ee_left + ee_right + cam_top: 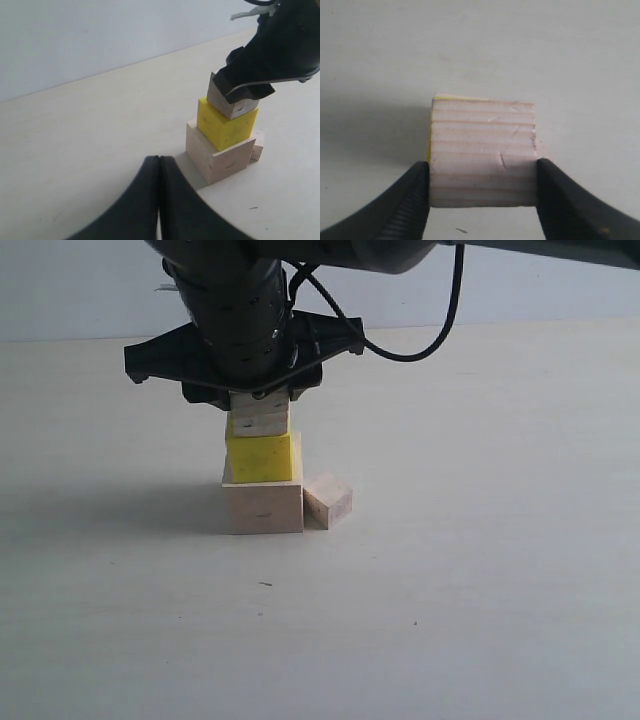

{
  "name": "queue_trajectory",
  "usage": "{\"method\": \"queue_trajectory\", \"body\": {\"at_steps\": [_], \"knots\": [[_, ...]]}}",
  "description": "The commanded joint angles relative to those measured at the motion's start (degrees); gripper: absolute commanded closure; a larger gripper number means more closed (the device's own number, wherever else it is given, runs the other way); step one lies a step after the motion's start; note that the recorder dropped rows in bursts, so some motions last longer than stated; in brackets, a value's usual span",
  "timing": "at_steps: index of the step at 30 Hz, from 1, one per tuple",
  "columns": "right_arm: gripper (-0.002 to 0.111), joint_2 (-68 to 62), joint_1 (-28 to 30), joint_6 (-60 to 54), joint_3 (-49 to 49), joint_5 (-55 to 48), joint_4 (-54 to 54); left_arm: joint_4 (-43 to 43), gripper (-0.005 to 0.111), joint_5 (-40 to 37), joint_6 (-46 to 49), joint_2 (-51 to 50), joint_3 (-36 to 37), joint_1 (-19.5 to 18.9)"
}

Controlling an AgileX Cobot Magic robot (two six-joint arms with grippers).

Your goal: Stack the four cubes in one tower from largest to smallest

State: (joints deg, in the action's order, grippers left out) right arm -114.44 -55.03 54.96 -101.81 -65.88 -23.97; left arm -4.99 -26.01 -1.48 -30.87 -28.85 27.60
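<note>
On the yellow cube [262, 457], itself atop the large cube [263, 507], sits a small cube [261, 418], clamped between the right end effector's [482, 171] fingers. The other small cube [328, 501] lies on the counter [480, 590] just beside the large cube. The left end effector [159, 164] is closed and empty, apart from the stack.

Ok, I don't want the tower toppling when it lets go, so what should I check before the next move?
1. large cube flat on the table: ok.
2. yellow cube fully supported on it: ok.
3. small cube in the right pincer touching the yellow cube: ok in the exterior view.
4. That small cube squared with the yellow cube: cannot tell.
5. left pincer shut and apart from the tower: ok.
6. last small cube reachable, on the table beside the large cube: ok.
</note>
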Motion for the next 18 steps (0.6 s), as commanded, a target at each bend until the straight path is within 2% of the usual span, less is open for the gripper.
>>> {"method": "queue_trajectory", "body": {"at_steps": [1, 18], "knots": [[0.108, -0.37, -0.21, 0.62, -0.13, -0.17, -0.18, 0.58, 0.107, 0.49, -0.45, 0.94, 0.19, -0.19], [0.107, -0.37, -0.21, 0.62, -0.13, -0.04, -0.18, 0.58, 0.107, 0.49, -0.45, 1.15, 0.19, -0.19]]}}
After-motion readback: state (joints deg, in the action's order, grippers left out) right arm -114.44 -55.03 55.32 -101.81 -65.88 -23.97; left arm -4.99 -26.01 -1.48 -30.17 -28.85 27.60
